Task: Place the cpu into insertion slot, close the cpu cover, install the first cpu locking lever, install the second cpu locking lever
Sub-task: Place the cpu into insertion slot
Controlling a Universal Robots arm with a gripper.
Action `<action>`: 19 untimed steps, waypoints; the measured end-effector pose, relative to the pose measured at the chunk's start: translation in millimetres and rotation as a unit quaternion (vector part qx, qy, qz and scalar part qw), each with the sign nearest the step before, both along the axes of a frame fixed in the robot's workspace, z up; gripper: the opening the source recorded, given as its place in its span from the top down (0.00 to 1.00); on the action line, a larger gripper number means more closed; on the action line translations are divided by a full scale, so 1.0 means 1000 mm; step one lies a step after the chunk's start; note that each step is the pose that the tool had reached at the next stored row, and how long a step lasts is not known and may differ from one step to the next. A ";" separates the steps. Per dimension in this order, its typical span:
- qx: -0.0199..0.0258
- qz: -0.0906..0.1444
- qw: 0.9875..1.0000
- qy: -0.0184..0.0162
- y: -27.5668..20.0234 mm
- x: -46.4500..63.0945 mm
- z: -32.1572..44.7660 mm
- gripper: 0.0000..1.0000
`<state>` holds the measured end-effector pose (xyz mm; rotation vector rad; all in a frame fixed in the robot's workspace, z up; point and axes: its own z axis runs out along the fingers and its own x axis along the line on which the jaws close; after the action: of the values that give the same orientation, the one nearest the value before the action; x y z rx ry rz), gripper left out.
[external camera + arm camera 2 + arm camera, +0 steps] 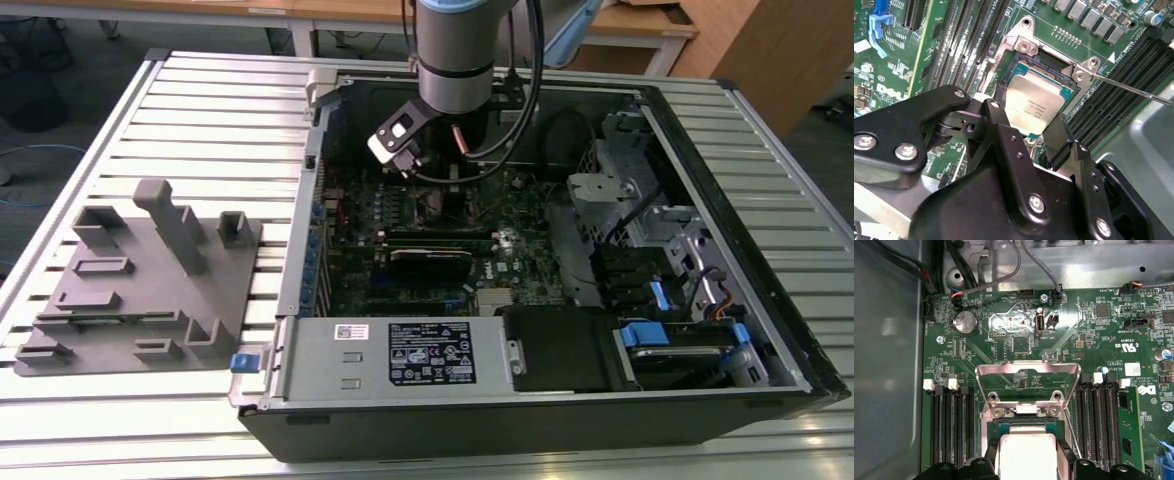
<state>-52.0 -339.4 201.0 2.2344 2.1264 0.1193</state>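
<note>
The step in hand is the first one: setting the cpu point(1035, 104) into the insertion slot point(1046, 67). The arm reaches down into the far part of the open computer case point(534, 420), which lies on the slatted bench point(200, 110). The claw point(1026, 117) is closed to the chip's width. Its two black fingers point(1004, 140) press on opposite edges of the cpu and hold it directly over the socket, very close to it. Whether the chip already touches the socket floor cannot be told.

The cpu cover point(1004, 369) stands swung up, clear of the opening, so neither the closing nor the lever work appears to have started. By judgement, seating calls for the chip to be level and square with the socket's corners, with no sideways push as it settles, since the contacts beneath are likely delicate.

Counted: one cpu, one socket, one cover and two claw fingers. One thin wire locking lever point(1134, 90) is plainly seen, angled off beside the socket. Banks of memory slots flank the socket on both sides.
</note>
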 end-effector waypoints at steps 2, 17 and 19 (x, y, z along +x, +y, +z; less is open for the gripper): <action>0.000 -0.002 1.000 0.000 0.0002 0.000 -0.0008 0.46; 0.000 -0.009 1.000 0.000 0.0002 0.000 -0.0044 0.46; 0.000 -0.009 1.000 0.000 0.0002 0.000 -0.0030 0.46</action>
<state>-52.0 -339.2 198.0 2.2532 2.1055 0.1186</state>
